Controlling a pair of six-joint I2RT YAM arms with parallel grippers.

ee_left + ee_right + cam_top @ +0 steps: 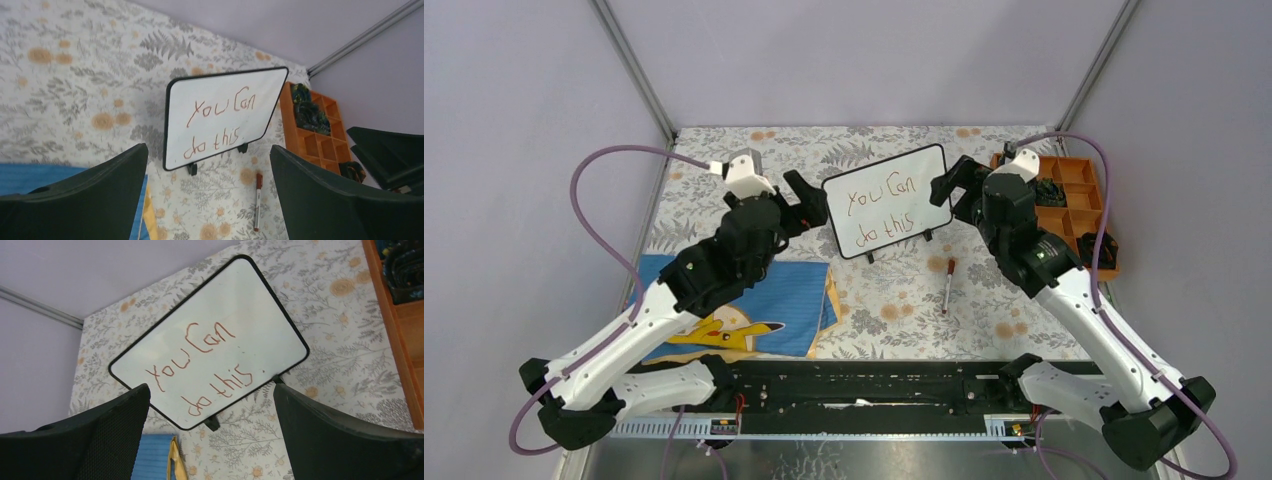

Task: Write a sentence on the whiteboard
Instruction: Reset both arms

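Left fingers: spread wide, nothing between them; pointed at the whiteboard from its left side, just beside its left edge in the top view.
Right fingers: spread wide, nothing held; pointed at the whiteboard from its right side, close to its right edge. Contact could not be confirmed from above, and the wrist view showed the board clear of both fingers.
Whiteboard: stood on its small black feet toward the far middle of the table, between the two sets of fingers, its face leaning back and turned toward the arms. Thin black frame, rounded corners.
Sentence: reddish-brown handwriting on the board face, in two lines, "You Can" above "do this".
Marker: lay flat on the table on the near side of the whiteboard, below its right foot, apart from both sets of fingers.
Orange compartment tray: at the far right corner, behind the right arm, dark items in some compartments.
Blue cloth: lay flat at the left, partly under the left arm, with a yellow cartoon figure on it.
Table: covered in a floral pattern.
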